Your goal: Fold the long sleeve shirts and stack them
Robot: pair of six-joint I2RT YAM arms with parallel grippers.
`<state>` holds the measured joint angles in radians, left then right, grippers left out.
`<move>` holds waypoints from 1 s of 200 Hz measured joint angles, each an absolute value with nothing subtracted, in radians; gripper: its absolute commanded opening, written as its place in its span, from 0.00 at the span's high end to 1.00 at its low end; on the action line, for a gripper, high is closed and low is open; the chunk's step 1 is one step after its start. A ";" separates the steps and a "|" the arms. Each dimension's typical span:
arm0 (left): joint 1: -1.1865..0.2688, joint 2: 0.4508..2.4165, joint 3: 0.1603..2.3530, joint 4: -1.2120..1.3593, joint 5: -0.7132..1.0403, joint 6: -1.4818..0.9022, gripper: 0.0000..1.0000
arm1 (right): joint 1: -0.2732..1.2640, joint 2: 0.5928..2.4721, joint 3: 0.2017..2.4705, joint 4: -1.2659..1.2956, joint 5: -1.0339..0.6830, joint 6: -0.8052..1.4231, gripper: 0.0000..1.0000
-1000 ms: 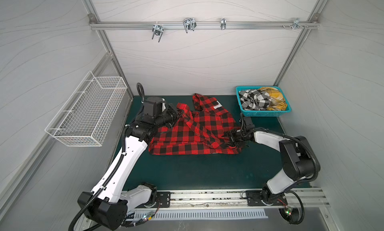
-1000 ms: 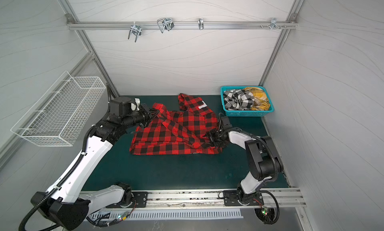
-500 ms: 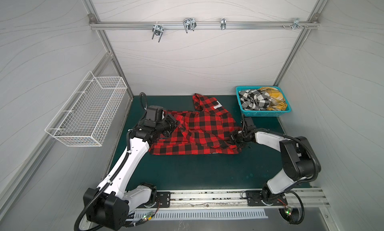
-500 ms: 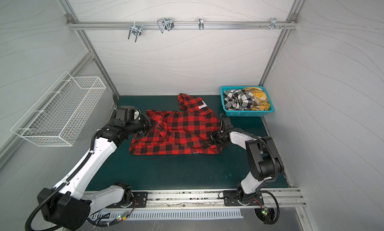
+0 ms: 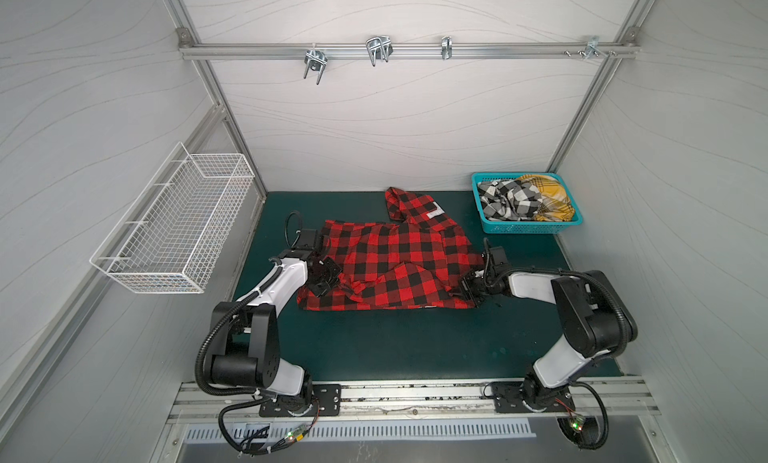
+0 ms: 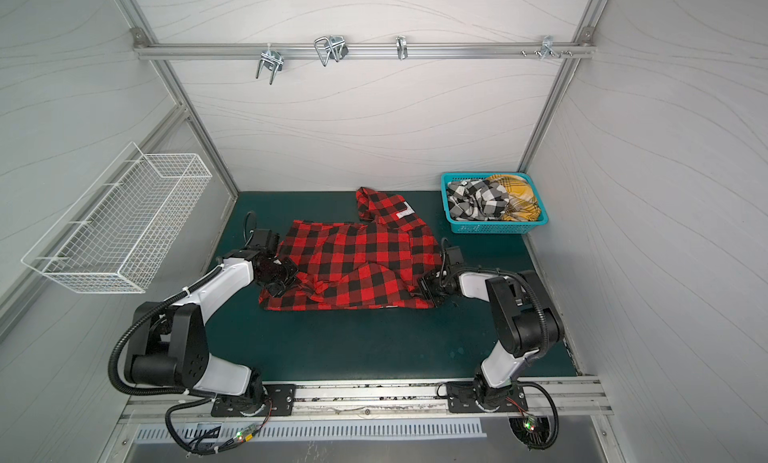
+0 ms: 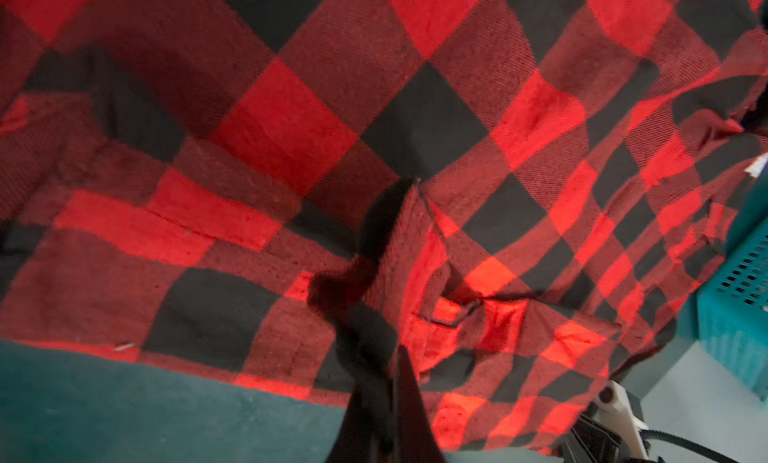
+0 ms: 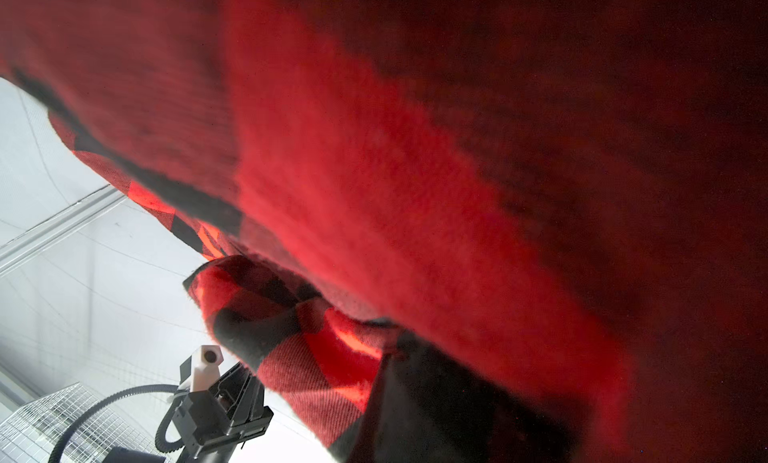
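Note:
The red-and-black long sleeve shirt [image 5: 390, 257] [image 6: 357, 257] lies spread on the green table, its collar toward the back wall. Low at the shirt's left edge, my left gripper [image 5: 328, 280] [image 6: 286, 280] is shut on a fold of it. In the left wrist view the dark fingers [image 7: 374, 407] pinch red checked cloth [image 7: 291, 120]. My right gripper [image 5: 468, 289] [image 6: 428, 289] is shut on the shirt's front right corner. The red cloth [image 8: 415, 190] fills most of the right wrist view. The black-and-white shirt [image 5: 509, 199] and the yellow shirt [image 5: 548, 195] lie crumpled in a basket.
The teal basket [image 5: 523, 228] [image 6: 490, 228] stands at the table's back right. A white wire basket [image 5: 174, 228] hangs on the left wall. Bare green table [image 5: 395, 344] stretches in front of the shirt. Hooks [image 5: 378, 49] hang on the rail above.
My left gripper came down and toward the front with its fold of red cloth, laying it over the shirt. The right gripper closed on the shirt's right corner.

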<state>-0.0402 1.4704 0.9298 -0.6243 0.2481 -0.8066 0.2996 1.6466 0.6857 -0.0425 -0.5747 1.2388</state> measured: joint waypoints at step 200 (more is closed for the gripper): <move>0.087 1.418 0.806 -0.589 0.209 -0.735 0.52 | 0.348 1.573 0.704 -0.103 -0.566 1.200 0.26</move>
